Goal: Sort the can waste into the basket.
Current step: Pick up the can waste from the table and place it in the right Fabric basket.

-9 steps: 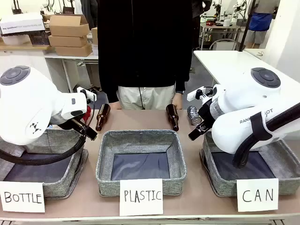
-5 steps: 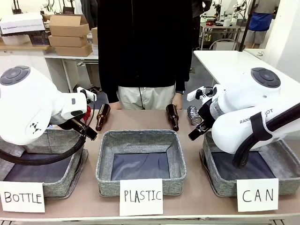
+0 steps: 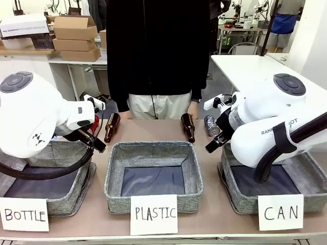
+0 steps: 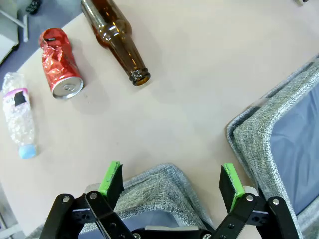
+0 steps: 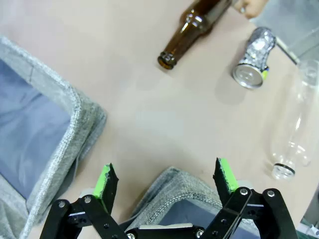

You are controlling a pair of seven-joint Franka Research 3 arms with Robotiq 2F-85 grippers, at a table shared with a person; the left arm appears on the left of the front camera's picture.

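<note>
A crushed shiny red can lies on the table ahead of my left gripper, which hangs open and empty over the corner of the BOTTLE basket. In the front view the red can peeks out behind my left wrist. A crushed silver-grey can lies well ahead of my right gripper, which is open and empty above the far corner of the CAN basket. From the front, the silver can lies beyond the CAN basket, at the back right.
Brown bottles lie behind the middle PLASTIC basket. Clear plastic bottles lie beside each can. A person in black stands at the far edge, fingers near one brown bottle.
</note>
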